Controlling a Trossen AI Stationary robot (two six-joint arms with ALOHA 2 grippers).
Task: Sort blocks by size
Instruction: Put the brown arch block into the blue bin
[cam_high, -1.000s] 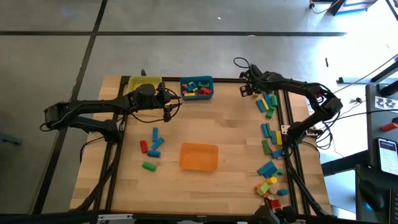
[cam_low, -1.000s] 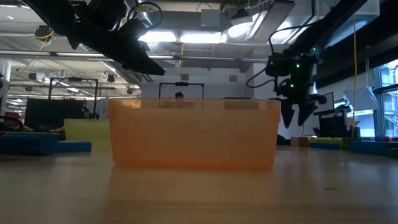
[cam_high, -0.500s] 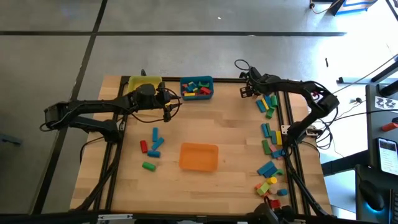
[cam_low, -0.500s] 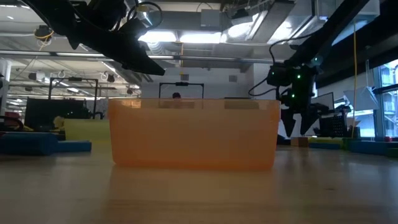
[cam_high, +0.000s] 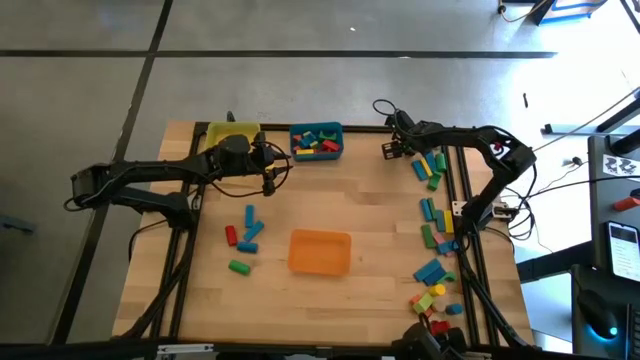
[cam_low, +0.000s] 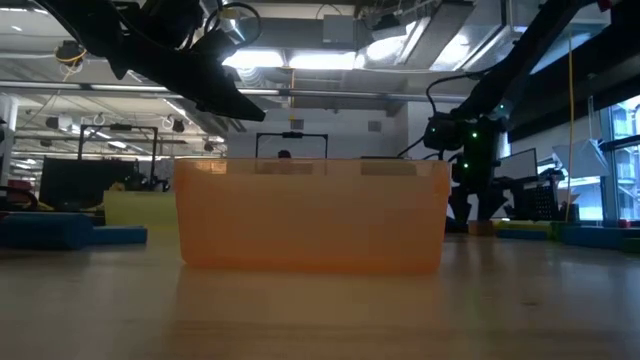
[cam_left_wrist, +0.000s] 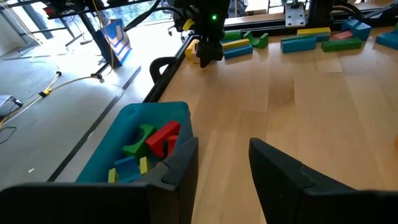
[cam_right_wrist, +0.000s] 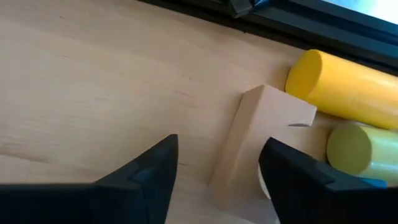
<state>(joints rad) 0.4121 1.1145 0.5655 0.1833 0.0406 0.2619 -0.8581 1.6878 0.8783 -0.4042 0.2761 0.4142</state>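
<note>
We see a plain wooden block (cam_right_wrist: 258, 143) lying between the spread fingers of our right gripper (cam_right_wrist: 217, 171) at the high view's upper right, yellow cylinders (cam_right_wrist: 342, 87) beside it, more blocks (cam_high: 316, 140) in the teal bin (cam_high: 335, 128) top centre, left gripper (cam_left_wrist: 224, 168) parted, empty, near that bin.

Matt pale wood table (cam_high: 380, 220); translucent (glossy) plastic orange bin (cam_low: 310, 215).

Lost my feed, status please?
Right claw open, low over a tan block by two yellow cylinders. Left claw open, empty, beside the teal bin. Nothing blocking.
</note>
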